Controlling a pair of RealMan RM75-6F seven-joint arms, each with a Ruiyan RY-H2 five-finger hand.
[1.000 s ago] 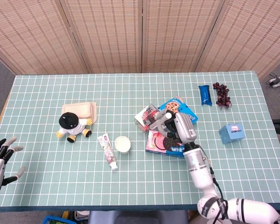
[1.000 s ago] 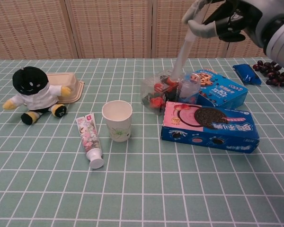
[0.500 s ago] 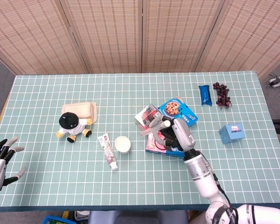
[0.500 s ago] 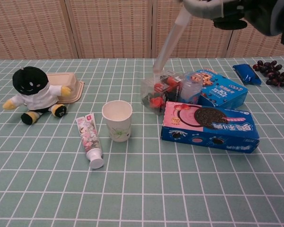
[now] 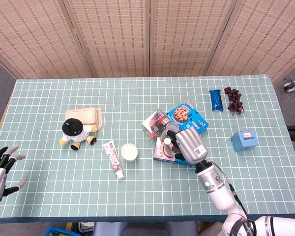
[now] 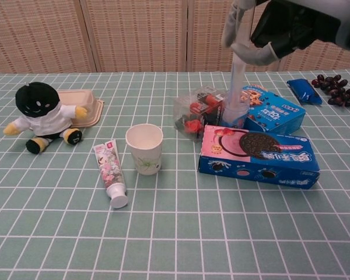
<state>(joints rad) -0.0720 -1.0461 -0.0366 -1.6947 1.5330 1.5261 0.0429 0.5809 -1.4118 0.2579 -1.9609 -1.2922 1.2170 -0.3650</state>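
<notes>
Right hand [image 6: 280,29] swung its translucent tube [image 6: 238,79] upright over the cookie boxes [image 6: 258,154], fingers clasped round it, left hand [image 5: 1,167] idle, fingers spread, off the tabletop [image 5: 49,191] edge.

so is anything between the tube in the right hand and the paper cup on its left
Yes, the clear snack box. The right hand holds the pale tube upright, above the clear snack box and the cookie boxes. The paper cup stands apart to their left, with only bare table between it and the boxes.
</notes>
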